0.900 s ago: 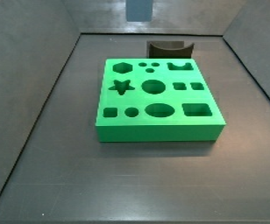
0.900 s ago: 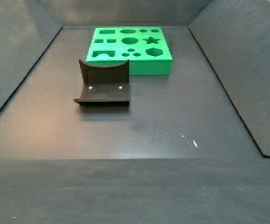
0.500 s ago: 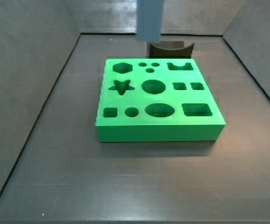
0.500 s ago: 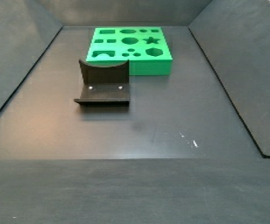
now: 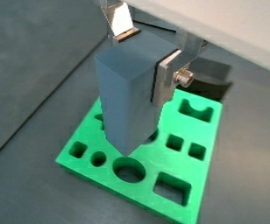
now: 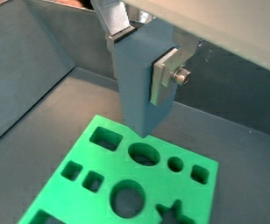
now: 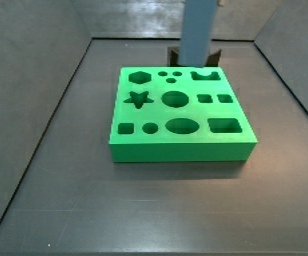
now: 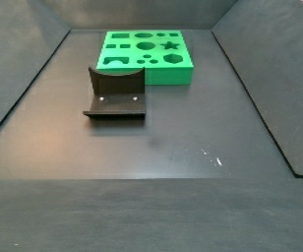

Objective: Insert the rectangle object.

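Spreading across the whole enclosure: dark surface (image 8: 181, 148), bare apart from two things. Largest of those, green block (image 7: 181, 112) with shaped holes, lying flat toward one end. Behind it in a side view, dark fixture (image 8: 116, 93), standing apart from the block on the surface in a side view.

Hanging above the block: rectangle object (image 5: 129, 92), a slim blue-grey bar, long axis upright, lower end pointing straight down at the holed top face and clearly short of it, also visible as a vertical bar (image 7: 198, 32) running out of the frame's upper edge. Not seen at all in the side view that looks past the fixture.

Clamped on its upper part: gripper (image 6: 145, 54), silver fingers (image 6: 165, 77) pressed flat against opposite faces of the bar, closed only as far as the bar's thickness allows. Bar extending downward from the fingers, so any descent carries its free end first.

Probably the step in hand: lining that lower end up over a matching rectangular hole (image 7: 222, 125), then lowering. Exact hole beneath the bar not certain from these views.
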Robot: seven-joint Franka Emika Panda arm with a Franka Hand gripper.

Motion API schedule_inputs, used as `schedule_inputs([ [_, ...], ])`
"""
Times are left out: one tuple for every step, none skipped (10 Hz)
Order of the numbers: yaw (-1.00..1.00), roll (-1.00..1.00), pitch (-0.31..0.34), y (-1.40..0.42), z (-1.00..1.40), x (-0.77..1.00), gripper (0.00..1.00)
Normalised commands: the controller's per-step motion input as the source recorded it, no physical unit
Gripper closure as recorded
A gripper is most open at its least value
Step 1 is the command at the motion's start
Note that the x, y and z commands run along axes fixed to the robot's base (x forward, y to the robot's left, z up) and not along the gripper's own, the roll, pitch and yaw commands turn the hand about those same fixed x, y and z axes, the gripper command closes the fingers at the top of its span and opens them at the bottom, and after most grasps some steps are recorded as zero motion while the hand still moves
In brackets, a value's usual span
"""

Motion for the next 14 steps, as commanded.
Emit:
schedule_inputs([
  [-0.69, 0.07, -0.003, -0.01, -0.38, 0.47, 1.00],
  [-0.72, 0.16, -0.019, 0.00, -0.57, 0.45, 1.00],
  [-0.87, 0.13, -0.017, 0.00, -0.52, 0.25, 1.00],
  [-1.00, 0.06, -0.020, 0.00, -0.38, 0.00, 1.00],
  [-1.00, 0.05, -0.014, 0.00, -0.35, 0.00, 1.00],
  [-1.00, 0.05, -0.017, 0.00, -0.35, 0.01, 1.00],
  [-0.96, 0.06, -0.017, 0.00, -0.36, 0.17, 1.00],
  [-0.95, 0.07, -0.016, 0.00, -0.37, 0.19, 1.00],
  [-0.56, 0.12, 0.000, -0.15, -0.41, 0.58, 1.00],
  [-0.41, 0.07, 0.000, -0.23, -0.31, 0.71, 1.00],
  [-0.47, 0.08, 0.000, -0.22, -0.32, 0.65, 1.00],
  [-0.44, 0.09, 0.000, -0.22, -0.34, 0.69, 1.00],
  [-0.46, 0.08, 0.000, -0.23, -0.31, 0.67, 1.00],
  [-0.58, 0.04, 0.000, -0.21, -0.23, 0.53, 1.00],
])
